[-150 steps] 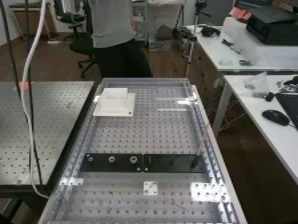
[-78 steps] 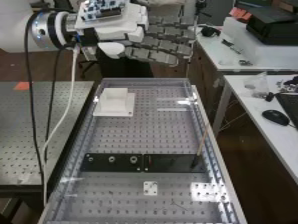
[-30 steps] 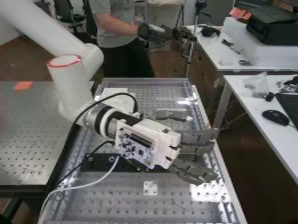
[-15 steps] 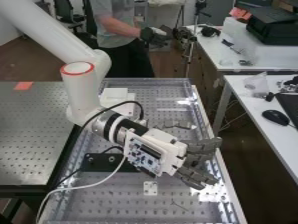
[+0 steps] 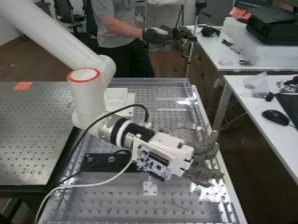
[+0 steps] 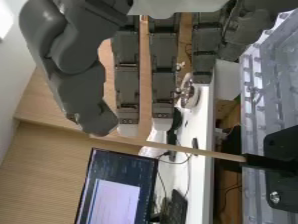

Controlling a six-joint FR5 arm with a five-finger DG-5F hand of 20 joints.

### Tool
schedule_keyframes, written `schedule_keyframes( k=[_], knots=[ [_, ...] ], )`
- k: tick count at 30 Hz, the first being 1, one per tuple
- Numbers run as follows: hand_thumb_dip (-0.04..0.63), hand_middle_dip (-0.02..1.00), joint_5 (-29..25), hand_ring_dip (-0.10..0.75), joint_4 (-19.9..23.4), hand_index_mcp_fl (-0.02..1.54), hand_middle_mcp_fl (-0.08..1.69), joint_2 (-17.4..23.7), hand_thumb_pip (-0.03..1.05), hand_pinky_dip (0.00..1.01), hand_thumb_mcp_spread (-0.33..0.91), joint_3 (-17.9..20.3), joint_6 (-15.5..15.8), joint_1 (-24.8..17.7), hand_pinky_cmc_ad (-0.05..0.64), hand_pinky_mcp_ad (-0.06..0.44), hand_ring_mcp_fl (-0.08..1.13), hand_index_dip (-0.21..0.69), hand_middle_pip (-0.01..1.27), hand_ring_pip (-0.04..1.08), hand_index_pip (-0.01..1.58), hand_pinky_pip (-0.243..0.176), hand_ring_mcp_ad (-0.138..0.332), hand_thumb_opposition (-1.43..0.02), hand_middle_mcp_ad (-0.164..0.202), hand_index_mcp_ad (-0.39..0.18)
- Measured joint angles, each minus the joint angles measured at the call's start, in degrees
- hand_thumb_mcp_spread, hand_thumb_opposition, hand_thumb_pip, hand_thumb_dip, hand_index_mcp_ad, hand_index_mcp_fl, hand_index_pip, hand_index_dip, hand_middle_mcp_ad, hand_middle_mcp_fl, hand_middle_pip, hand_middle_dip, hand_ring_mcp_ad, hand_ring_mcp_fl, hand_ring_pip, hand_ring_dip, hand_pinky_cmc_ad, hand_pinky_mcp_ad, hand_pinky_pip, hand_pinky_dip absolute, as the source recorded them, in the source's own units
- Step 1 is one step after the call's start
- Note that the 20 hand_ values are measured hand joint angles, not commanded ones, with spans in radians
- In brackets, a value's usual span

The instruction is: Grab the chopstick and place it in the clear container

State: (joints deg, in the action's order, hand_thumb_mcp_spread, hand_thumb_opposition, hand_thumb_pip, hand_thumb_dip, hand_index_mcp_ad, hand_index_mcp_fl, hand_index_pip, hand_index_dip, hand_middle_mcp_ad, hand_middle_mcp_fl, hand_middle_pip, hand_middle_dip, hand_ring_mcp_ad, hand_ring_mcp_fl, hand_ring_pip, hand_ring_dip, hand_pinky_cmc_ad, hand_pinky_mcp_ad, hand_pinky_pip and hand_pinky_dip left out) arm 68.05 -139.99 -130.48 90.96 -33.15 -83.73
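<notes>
The hand (image 6: 126,75) was mostly closed, its fingers curled; the chopstick (image 6: 171,147) slanted past the fingertips from its black holder (image 6: 265,162). A good grasp called for centring it between thumb and fingers, closing gently, then drawing along its length. Thumb contact was unclear; the arm (image 5: 90,102) partly covered a white block (image 5: 121,94).

The hand (image 5: 206,159) is dark grey, the arm (image 5: 88,102) white with a red ring (image 5: 84,81), the chopstick (image 6: 166,146) tan, the counter (image 5: 106,205) grey, dotted with holes.
</notes>
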Motion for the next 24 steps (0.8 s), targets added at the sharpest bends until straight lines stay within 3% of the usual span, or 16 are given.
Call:
schedule_keyframes(
  k=[5, 20, 24],
  knots=[
    [0.333, 0.57, 1.7, 0.209, -0.7, 0.68, 0.73, -0.3, 0.6, 0.18, 0.49, -0.9, 0.9, -0.1, 0.255, 0.178, 0.29, 0.173, 0.27, 0.09, 0.72, -0.084, 0.208, -0.79, 0.099, -0.087],
    [0.318, 0.59, 1.7, 0.25, -2.6, 0.72, 0.78, -0.2, 0.59, 0.18, 0.52, -2.0, 3.6, 0.2, 0.26, 0.182, 0.33, 0.161, 0.26, 0.08, 0.56, -0.084, 0.206, -0.79, 0.091, -0.091],
    [0.318, 0.6, 1.5, 0.251, -3.0, 0.76, 0.82, -0.1, 0.59, 0.18, 0.52, -2.2, 4.4, 0.3, 0.29, 0.182, 0.34, 0.161, 0.25, 0.08, 0.54, -0.082, 0.201, -0.79, 0.089, -0.094]
  ],
)
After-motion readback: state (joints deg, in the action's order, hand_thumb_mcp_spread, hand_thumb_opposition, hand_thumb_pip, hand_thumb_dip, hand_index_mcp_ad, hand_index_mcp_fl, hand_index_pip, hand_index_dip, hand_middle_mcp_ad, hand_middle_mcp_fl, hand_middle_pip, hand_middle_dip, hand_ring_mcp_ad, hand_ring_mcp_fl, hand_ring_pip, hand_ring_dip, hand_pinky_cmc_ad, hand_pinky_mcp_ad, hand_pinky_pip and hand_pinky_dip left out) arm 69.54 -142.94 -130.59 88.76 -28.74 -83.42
